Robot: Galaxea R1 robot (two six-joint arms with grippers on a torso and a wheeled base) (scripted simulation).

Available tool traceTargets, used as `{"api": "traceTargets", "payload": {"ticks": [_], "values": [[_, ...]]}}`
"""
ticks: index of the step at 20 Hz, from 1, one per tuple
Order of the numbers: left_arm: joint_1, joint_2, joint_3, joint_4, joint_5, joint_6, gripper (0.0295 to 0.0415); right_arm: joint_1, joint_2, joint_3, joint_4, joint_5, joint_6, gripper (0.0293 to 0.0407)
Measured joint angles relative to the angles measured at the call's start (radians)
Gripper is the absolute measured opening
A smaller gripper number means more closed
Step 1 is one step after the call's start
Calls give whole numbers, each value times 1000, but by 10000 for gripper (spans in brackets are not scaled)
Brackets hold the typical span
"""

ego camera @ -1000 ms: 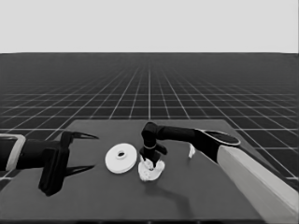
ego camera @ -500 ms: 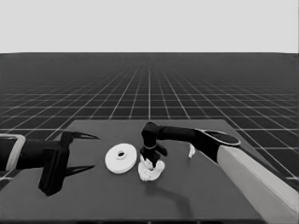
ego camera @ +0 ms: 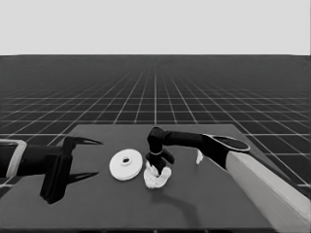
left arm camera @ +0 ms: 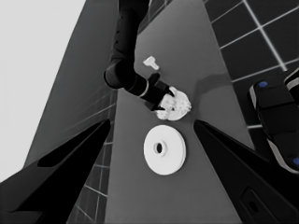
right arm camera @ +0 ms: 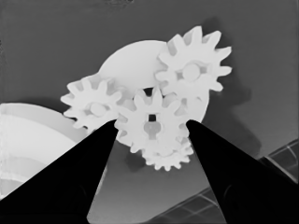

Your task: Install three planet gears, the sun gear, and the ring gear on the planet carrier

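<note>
Smaller round part (ego camera: 156, 178) carries gears (right arm camera: 150, 124); right gripper's (right arm camera: 150, 128) fingers flank the middle one.

Head view far; wrist views share gears (right arm camera: 152, 123).

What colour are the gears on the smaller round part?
White, clearest in the right wrist view: gears on the smaller round part.

A thin white piece (ego camera: 198, 157) lay on the dark table (ego camera: 209, 194), apart from the other white parts, toward the right side. Past the table's edge, dark machinery (left arm camera: 275, 116) with small blue lights showed over the floor grid (ego camera: 155, 92).
</note>
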Motion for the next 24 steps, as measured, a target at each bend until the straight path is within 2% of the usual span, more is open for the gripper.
{"api": "traceTargets", "payload": {"ticks": [18,20,21,24], "values": [[0,0,0,0,0,0,385,0,0,0,0,0,188,309],[0,0,0,0,0,0,385,0,0,0,0,0,198,369],[0,0,0,0,0,0,385,0,0,0,0,0,201,380],[0,0,0,0,0,0,385,0,0,0,0,0,203,384]]}}
